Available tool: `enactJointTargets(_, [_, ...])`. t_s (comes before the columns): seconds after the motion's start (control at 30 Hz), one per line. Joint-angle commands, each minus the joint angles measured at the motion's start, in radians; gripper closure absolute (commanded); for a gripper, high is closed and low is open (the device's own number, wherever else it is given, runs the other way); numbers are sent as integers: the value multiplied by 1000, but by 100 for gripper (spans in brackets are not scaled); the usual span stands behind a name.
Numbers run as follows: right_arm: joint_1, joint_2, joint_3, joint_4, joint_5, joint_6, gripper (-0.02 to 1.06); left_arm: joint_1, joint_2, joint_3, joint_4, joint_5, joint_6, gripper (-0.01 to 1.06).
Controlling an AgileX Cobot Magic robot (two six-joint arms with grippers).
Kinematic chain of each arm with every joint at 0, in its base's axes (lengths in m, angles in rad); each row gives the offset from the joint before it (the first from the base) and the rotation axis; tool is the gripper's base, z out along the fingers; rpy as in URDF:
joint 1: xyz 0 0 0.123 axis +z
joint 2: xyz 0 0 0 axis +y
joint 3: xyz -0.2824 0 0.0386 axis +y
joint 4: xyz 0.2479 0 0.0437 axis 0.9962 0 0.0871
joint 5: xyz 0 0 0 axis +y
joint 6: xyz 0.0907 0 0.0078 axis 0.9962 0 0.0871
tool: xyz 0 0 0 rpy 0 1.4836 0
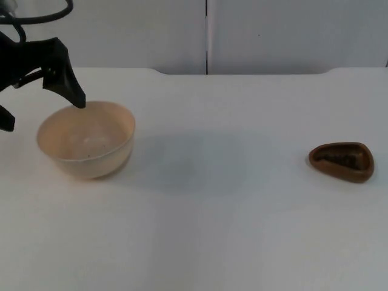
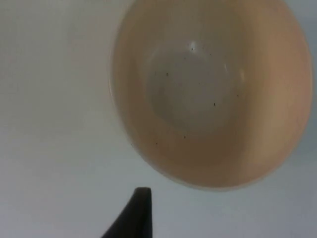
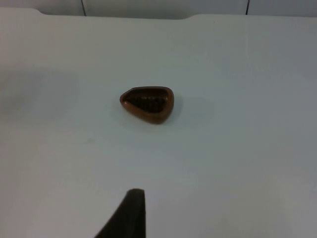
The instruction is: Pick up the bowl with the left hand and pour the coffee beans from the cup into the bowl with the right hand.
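White table (image 1: 218, 230) carries a cream bowl (image 1: 86, 140); the left gripper (image 1: 42, 112) straddles its far rim, fingers apart, holding nothing. Well right of the bowl sits the brown cup (image 1: 341, 161) of beans.

We see bare white table (image 1: 218, 230) between the cream bowl (image 1: 86, 140) and the brown cup (image 1: 341, 161), which stand well apart. The left gripper (image 1: 42, 106), fingers spread, hangs over the bowl's far-left rim. The grey partition wall (image 1: 291, 33) closes the far edge.
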Motion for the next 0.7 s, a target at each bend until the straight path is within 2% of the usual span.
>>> enactJointTargets(0.0, [-7, -3, 1, 4, -4, 1, -1, 3, 23, -8, -29, -10, -8, 5])
enactJointTargets(0.13, [-7, -3, 1, 4, -4, 1, -1, 17, 58, -8, -78, -23, -8, 5])
enactJointTargets(0.23, [-7, -3, 1, 4, -4, -1, -1, 58, 92, -8, -155, -25, 16, 5])
enactJointTargets(0.43, [-7, -3, 1, 2, -4, -1, -1, 111, 140, -8, -209, -25, 25, 5])
enactJointTargets(0.67, [-7, -3, 1, 2, -4, -1, -1, 118, 223, -8, -272, -49, 37, 5])
